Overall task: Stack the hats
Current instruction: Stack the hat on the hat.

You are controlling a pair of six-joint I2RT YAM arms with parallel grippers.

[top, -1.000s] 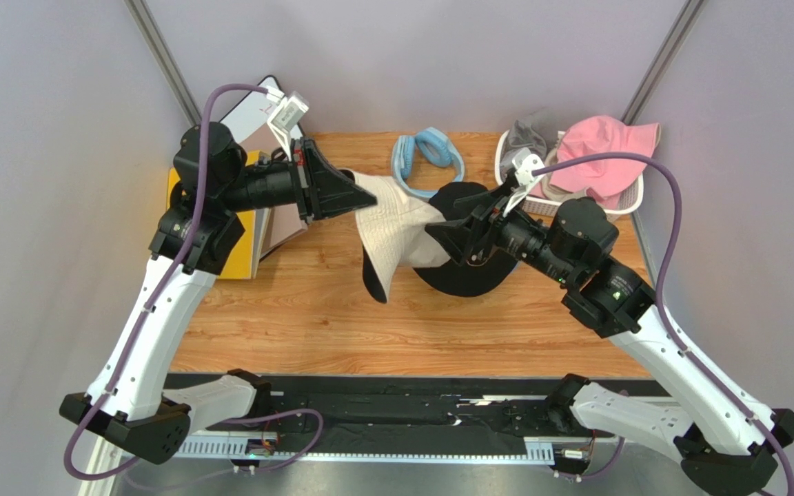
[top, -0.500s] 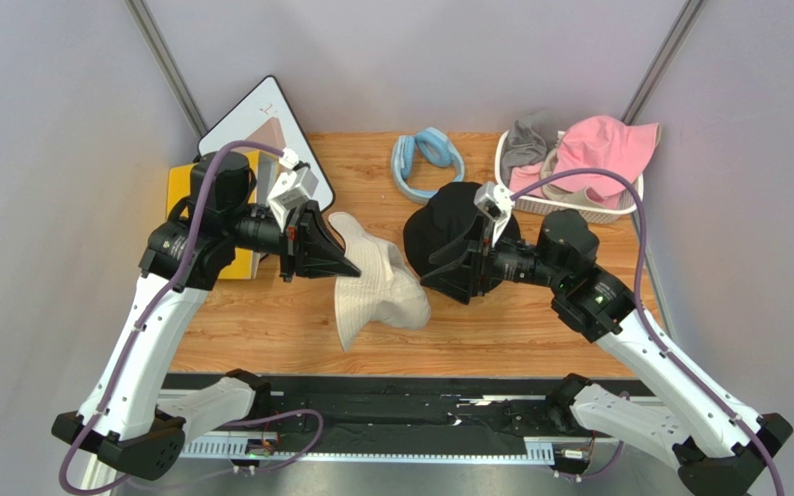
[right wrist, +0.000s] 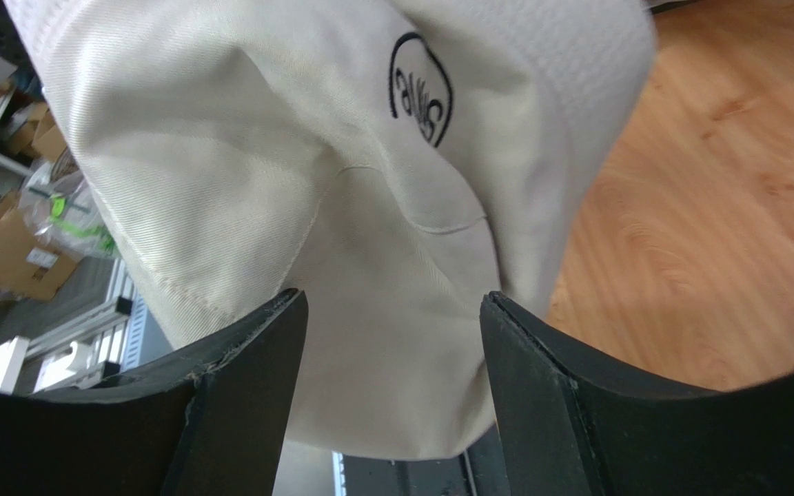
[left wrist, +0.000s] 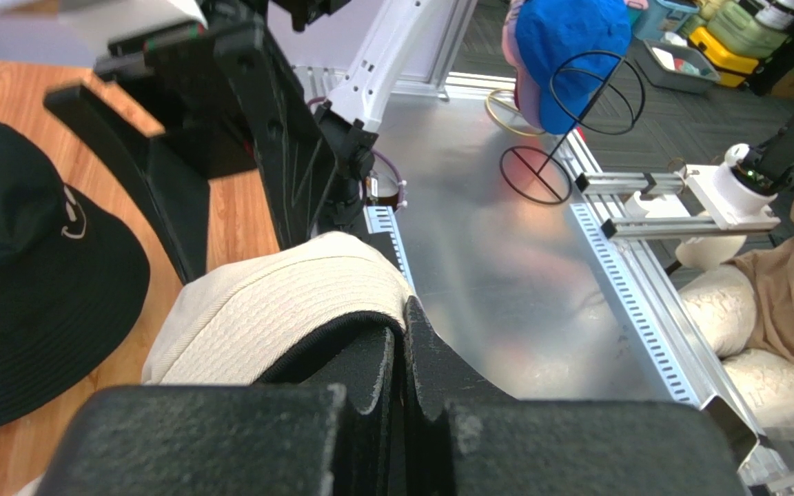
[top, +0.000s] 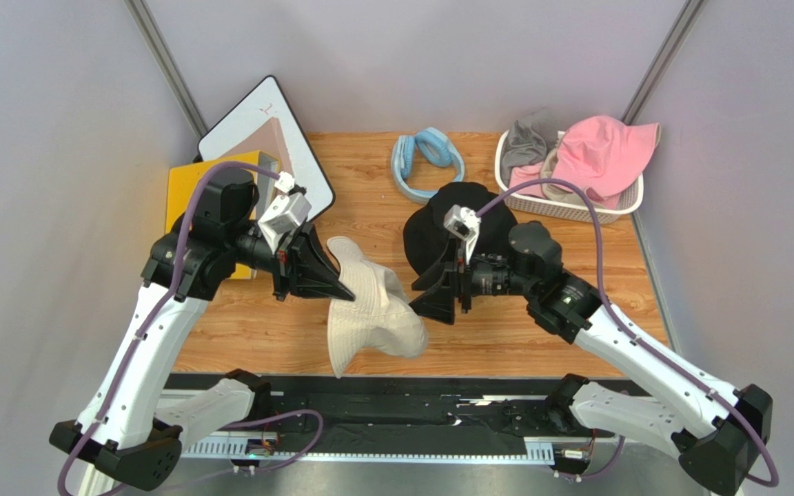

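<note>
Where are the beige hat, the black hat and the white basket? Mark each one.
beige hat [top: 375, 315]: top view, middle of its hanging fabric.
black hat [top: 479, 196]: top view, far side of its crown.
white basket [top: 588, 214]: top view, its near rim.

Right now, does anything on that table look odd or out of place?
The beige hat dangles crumpled and lopsided, pinched at its edge by the left jaws, beside the black hat on the table.

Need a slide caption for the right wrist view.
Open right gripper facing the beige bucket hat, logo showing, wooden table beyond.
</note>
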